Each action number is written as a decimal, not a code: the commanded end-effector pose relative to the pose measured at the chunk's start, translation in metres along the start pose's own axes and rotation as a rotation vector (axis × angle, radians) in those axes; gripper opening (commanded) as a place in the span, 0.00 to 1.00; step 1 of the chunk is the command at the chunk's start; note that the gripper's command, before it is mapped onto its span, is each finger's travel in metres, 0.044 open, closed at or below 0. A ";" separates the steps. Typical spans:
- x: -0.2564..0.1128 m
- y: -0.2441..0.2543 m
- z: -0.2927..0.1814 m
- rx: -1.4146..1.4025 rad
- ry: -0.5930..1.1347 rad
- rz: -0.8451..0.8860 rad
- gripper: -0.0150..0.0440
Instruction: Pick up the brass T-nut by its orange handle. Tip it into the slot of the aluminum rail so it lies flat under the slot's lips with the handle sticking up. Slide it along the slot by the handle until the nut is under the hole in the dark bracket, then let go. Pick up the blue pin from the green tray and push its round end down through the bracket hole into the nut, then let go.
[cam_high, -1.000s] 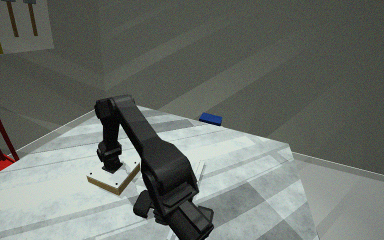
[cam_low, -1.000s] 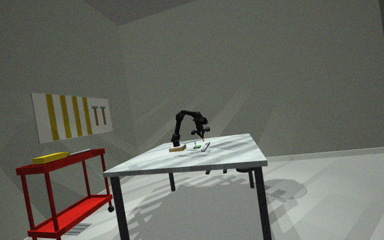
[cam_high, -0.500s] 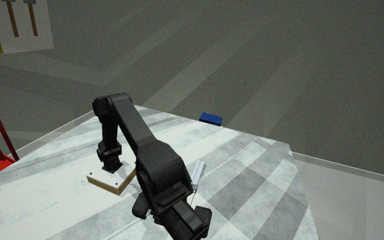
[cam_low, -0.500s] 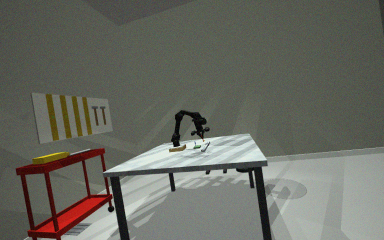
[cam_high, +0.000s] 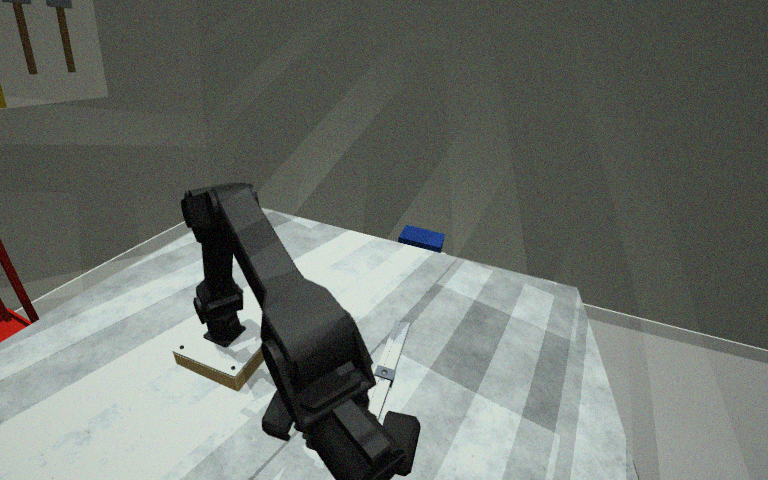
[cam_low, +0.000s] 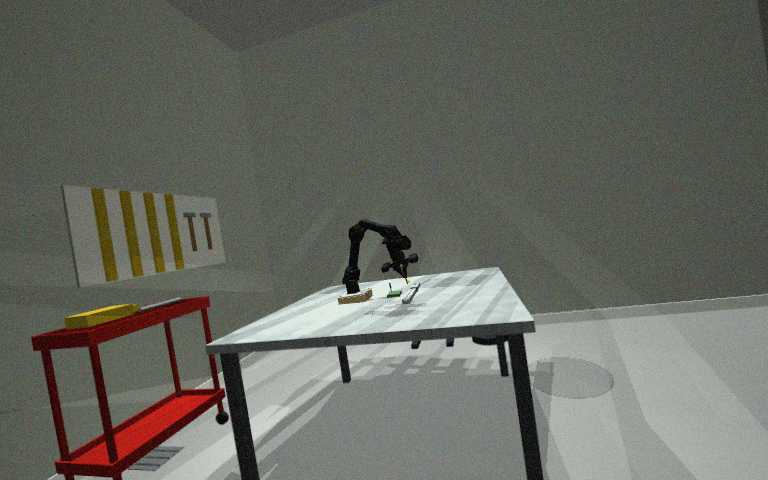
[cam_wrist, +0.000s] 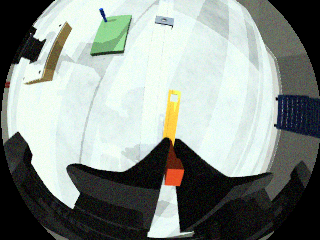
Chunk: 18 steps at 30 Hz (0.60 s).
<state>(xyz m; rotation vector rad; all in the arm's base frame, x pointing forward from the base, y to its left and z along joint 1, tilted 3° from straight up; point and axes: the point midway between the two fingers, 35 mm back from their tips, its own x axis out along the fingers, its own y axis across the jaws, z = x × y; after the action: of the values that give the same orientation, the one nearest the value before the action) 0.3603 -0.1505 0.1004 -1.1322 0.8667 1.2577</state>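
So going left to right in the wrist view: the flat green tray (cam_low: 394, 294) (cam_wrist: 111, 36) sits on the counter (cam_low: 373, 331) (cam_wrist: 120, 100), beyond the fingers and off to their left. The slim blue pin (cam_low: 390, 287) (cam_wrist: 103, 14) stands up at its far edge, which I'd guess makes it easy to grab from above later.

Middle: the black fingers (cam_low: 403, 268) are clamped on the square orange handle (cam_wrist: 174, 172), with the flat yellow brass T-nut (cam_low: 407, 281) (cam_wrist: 172, 115) sticking out past the tips. Holding only the handle leaves the nut free to go into the slot, imo. It looks tilted and held above the counter, probably so it can tip in under the lips.

Straight ahead of the fingers, the pale aluminum rail (cam_high: 395, 348) (cam_low: 412, 293) (cam_wrist: 156, 75) runs away toward the small dark-grey bracket with a hole (cam_high: 384, 372) (cam_wrist: 164, 21). Can't tell if the nut's touching the rail.
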 end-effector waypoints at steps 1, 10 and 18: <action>-0.002 0.001 0.001 -0.009 -0.004 -0.020 0.00; -0.001 0.002 0.001 -0.015 -0.006 -0.049 0.00; -0.001 0.003 0.000 -0.019 -0.008 -0.074 0.00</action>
<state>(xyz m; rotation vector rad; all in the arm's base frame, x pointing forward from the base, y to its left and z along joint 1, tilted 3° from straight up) 0.3583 -0.1519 0.0987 -1.1539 0.8194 1.2191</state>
